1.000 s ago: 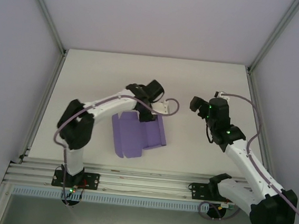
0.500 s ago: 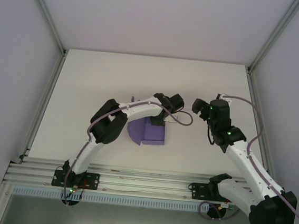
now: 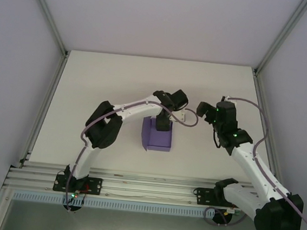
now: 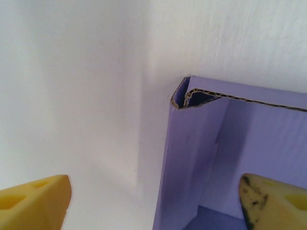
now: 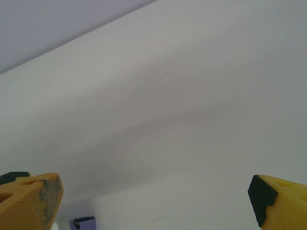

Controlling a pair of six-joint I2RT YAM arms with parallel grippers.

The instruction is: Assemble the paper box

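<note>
The left gripper, jaws spread wide, straddled a raised wall of the half-folded paper box; the right gripper hung agape, empty. Closing was apparently left.

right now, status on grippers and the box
Left gripper open, astride paper box wall. Right gripper open over table, apart. Nothing in the way.

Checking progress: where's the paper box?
In the top view the paper box sits mid-table, left gripper at its far edge, right gripper to its right.
</note>
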